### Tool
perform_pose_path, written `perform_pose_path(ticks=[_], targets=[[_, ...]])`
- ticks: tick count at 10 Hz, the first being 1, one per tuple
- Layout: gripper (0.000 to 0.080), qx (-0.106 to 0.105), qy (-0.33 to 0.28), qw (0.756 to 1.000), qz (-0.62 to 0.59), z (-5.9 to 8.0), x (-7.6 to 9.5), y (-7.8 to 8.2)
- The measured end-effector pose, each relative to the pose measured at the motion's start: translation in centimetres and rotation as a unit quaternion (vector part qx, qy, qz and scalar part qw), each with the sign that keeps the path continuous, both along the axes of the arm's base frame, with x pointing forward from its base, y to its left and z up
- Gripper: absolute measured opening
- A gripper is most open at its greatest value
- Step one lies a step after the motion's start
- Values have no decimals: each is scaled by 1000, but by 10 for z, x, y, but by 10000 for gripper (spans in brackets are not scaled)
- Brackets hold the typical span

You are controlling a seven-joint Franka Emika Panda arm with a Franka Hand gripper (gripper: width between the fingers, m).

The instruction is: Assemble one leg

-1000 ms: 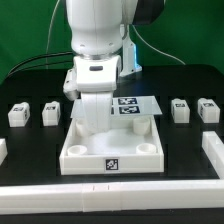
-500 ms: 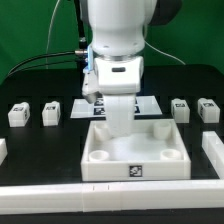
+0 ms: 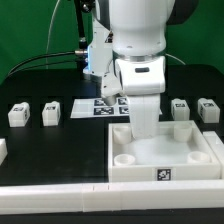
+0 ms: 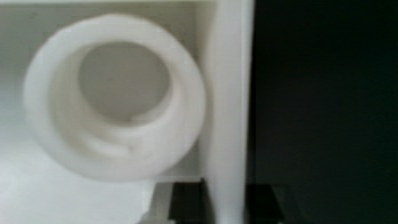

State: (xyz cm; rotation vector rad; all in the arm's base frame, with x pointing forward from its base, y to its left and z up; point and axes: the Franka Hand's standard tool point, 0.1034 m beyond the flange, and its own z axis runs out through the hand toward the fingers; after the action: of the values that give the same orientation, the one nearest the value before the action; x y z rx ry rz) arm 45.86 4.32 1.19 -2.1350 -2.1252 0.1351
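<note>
**Down at the tray, legs untouched**

The black desk (image 3: 40, 150) carries everything. My arm (image 3: 135, 40) fills the middle of the exterior view. It stands nearly upright, wrist pointing straight down, and reaches into the rear part of the large white tray (image 3: 140, 172), which sits toward the exterior view's right. My jaws are low at the tray's back wall. They grip that wall.

My wrist view shows little more. There is a round corner socket (image 4: 107, 100) close up, a straight tray wall (image 4: 228, 90) beside it, and dark desk beyond.

Behind my arm lies the marker board (image 3: 108, 108), partly covered by me.

The four legs stand in a row on the desk, all well apart from my jaws. The first leg (image 3: 17, 114) and second leg (image 3: 51, 112) are on the exterior view's left. The third leg (image 3: 180, 108) and fourth leg (image 3: 208, 108) are on its right, just behind the tray.

I judge each leg light, stiff and smooth, so likely to slip under a loose pinch. I would take one across two opposite flat sides, near its middle, to keep it upright for a socket.
</note>
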Motion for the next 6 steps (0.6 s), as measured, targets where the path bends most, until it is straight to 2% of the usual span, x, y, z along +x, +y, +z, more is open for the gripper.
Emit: perform_pose_path(ticks=[4, 6], targets=[[77, 1, -7, 1000, -9, 1, 26, 1], [77, 0, -2, 1000, -13, 1, 31, 1]])
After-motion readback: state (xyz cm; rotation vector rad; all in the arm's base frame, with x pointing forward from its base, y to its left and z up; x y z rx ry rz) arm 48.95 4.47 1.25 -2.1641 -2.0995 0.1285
